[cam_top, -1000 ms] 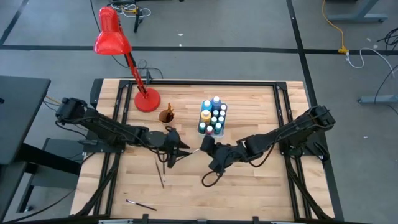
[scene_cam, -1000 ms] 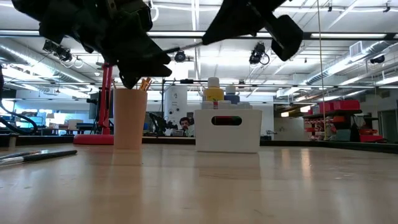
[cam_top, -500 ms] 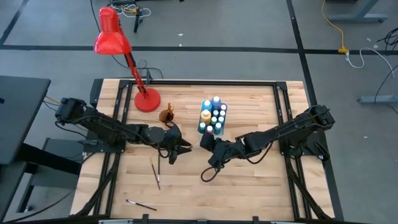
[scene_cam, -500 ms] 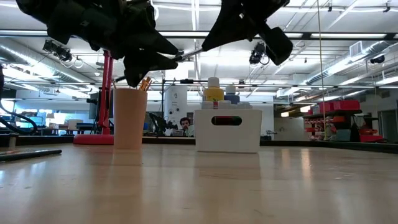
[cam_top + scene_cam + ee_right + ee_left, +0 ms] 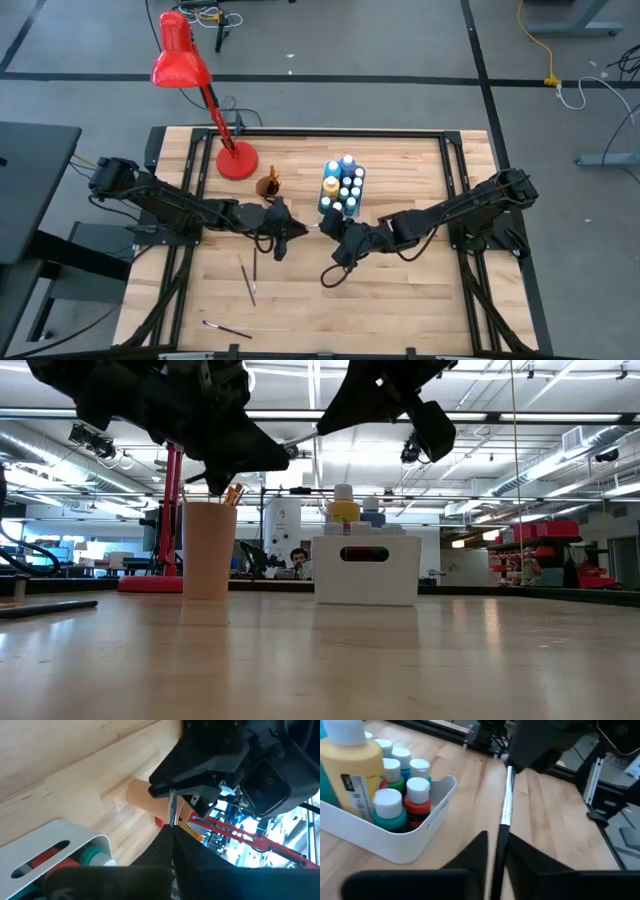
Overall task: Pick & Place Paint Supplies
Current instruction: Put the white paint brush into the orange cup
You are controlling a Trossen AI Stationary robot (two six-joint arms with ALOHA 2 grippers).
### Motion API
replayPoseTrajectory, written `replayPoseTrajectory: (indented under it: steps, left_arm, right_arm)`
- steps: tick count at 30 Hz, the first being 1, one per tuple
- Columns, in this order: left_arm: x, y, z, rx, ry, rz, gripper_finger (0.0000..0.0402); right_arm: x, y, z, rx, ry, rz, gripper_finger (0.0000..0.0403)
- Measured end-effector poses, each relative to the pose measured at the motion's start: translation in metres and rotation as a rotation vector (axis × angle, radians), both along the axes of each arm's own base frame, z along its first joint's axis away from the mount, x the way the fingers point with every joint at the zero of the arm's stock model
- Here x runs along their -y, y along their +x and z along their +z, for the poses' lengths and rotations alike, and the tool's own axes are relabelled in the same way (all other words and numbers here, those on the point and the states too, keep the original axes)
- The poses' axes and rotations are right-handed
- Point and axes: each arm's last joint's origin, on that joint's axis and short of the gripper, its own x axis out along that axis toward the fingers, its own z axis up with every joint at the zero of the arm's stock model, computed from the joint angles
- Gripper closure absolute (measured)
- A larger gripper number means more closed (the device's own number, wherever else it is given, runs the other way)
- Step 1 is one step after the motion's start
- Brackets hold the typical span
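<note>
Mid-table, both pincers are pinching one brush point(image 5: 506, 802): right pincer point(image 5: 328, 228) clamped, left pincer point(image 5: 291, 231) closing; right should release only once left grips firmly.

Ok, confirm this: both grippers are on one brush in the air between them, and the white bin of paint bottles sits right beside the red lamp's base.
One thing is wrong: the tan cup stands between the white bin and the lamp base, as the high view shows. The rest holds: the left gripper and right gripper both hold the brush in the air.
</note>
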Motion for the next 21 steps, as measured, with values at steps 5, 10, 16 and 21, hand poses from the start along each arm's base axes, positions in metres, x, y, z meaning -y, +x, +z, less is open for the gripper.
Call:
replayPoseTrajectory:
  steps: [5, 10, 16, 21]
  left_arm:
    - [0.0, 0.0, -0.001, -0.006, -0.001, -0.007, 0.0383]
    - [-0.001, 0.0, -0.001, -0.006, 0.01, 0.024, 0.0375]
    - [-0.001, -0.001, 0.0, -0.002, 0.07, 0.057, 0.0383]
    - [-0.001, -0.008, 0.014, 0.047, 0.158, 0.136, 0.0383]
  right_arm:
    - [0.0, 0.0, 0.001, 0.007, 0.009, 0.005, 0.0379]
    - [-0.001, 0.002, 0.003, 0.073, 0.108, -0.047, 0.0353]
    - [0.001, 0.002, 0.006, 0.246, 0.303, -0.295, 0.0333]
    - [0.003, -0.001, 0.007, 0.379, 0.413, -0.472, 0.0342]
